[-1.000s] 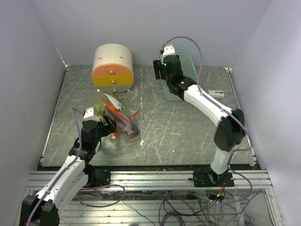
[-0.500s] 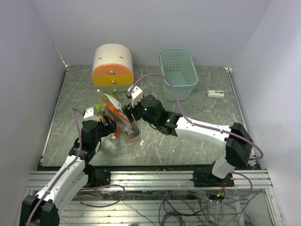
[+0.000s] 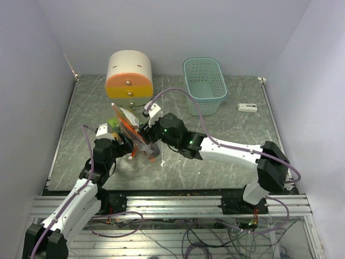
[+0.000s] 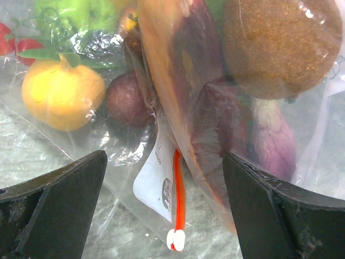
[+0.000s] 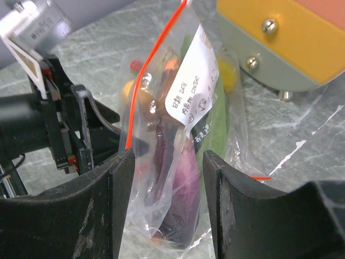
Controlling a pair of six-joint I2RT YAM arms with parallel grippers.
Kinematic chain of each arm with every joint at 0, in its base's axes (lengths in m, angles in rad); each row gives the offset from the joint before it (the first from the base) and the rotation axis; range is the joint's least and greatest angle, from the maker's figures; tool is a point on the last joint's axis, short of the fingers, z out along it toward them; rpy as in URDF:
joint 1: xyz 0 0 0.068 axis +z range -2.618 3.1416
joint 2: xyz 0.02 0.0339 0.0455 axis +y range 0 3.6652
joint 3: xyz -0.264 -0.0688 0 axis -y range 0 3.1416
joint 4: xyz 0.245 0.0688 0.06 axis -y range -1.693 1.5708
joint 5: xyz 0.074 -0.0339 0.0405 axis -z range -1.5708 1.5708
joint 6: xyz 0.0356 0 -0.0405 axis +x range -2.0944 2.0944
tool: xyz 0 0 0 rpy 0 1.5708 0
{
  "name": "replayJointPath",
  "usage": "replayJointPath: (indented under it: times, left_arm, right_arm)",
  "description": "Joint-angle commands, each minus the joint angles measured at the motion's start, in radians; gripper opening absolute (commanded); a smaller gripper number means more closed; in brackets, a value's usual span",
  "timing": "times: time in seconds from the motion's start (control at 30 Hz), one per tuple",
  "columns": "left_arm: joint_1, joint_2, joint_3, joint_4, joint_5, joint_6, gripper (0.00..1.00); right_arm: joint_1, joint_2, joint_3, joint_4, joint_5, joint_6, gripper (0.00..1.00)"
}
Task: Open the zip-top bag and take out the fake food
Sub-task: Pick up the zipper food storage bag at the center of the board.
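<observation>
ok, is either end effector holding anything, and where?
No firm hold visible. The left end effector is open, the zip-top bag between its spread fingers. The right end effector straddles the bag; whether it grips cannot be told.

Robot lab test cell, plain walls boxing a scratched table, aluminium rails, loose cables

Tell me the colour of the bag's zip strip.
The zip strip is orange-red. It shows best in the right wrist view.
</observation>
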Motion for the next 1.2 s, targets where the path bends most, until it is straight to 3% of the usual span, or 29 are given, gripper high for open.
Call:
replayJointPath:
  times: [0.0,0.43,0.8,1.03,1.17]
  left_arm:
    - [0.002,0.001,-0.005,0.019,-0.009,0.000,1.00]
    - [0.002,-0.011,-0.007,0.014,-0.014,-0.002,0.97]
    - [0.002,-0.023,-0.008,0.005,-0.011,-0.002,0.98]
    - [0.002,-0.050,-0.014,-0.004,-0.015,-0.006,0.98]
    - [0.002,-0.053,-0.015,-0.004,-0.012,-0.005,0.98]
  right_arm:
    - [0.020,-0.093,-0.009,0.049,0.030,0.035,0.54]
    - [0.058,-0.027,-0.045,0.062,0.063,0.083,0.46]
    - [0.058,-0.045,-0.066,0.012,0.153,0.067,0.00]
    - [0.055,-0.187,-0.126,-0.040,0.290,0.005,0.00]
    - [0.047,-0.248,-0.169,-0.058,0.292,-0.047,0.00]
